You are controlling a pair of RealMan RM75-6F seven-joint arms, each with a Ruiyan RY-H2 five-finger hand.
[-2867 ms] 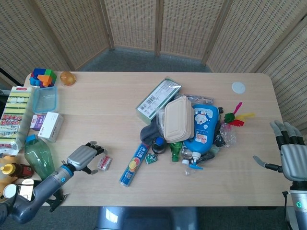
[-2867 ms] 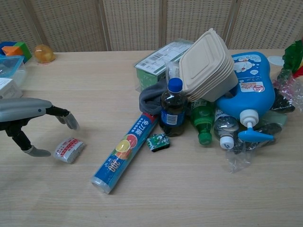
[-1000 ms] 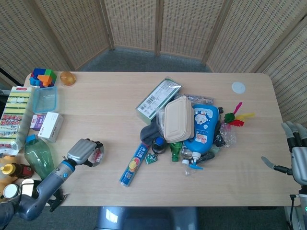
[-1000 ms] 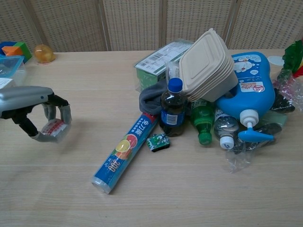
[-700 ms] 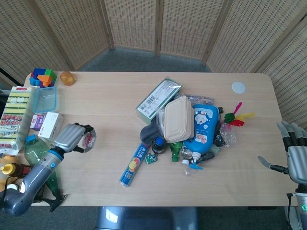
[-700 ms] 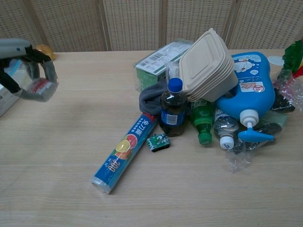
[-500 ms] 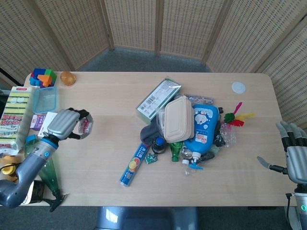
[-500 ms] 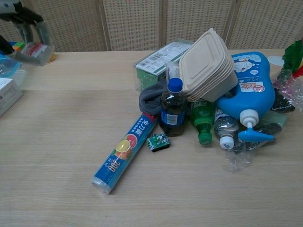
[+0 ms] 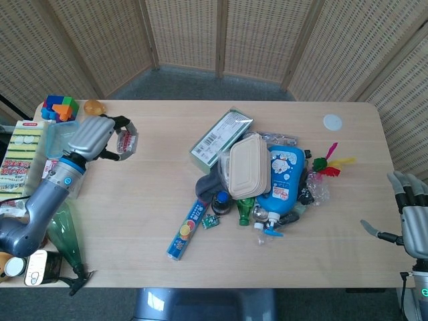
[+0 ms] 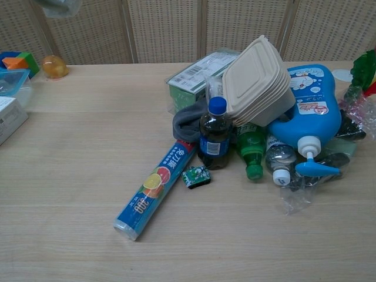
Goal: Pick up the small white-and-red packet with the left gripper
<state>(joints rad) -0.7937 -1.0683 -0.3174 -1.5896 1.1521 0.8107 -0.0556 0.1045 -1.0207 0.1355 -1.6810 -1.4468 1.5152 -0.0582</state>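
The small white-and-red packet point(image 9: 125, 142) is off the table, pinched in my left hand point(image 9: 93, 136), which is raised over the table's far left part. In the chest view only a blurred bit of that hand with the packet point(image 10: 59, 7) shows at the top edge. My right hand point(image 9: 413, 217) hangs beyond the table's right edge, fingers spread, holding nothing.
A pile in the middle holds a beige clamshell box point(image 9: 249, 165), a blue bottle point(image 9: 283, 177), a green box point(image 9: 219, 138) and small bottles. A blue roll point(image 9: 188, 228) lies in front. Boxes, a clear tub point(image 9: 62, 138) and toy blocks point(image 9: 59, 107) crowd the left edge.
My left hand has lifted the packet off the table and carried it up and toward the far left. It has risen nearly out of the chest view. The right hand barely moved.
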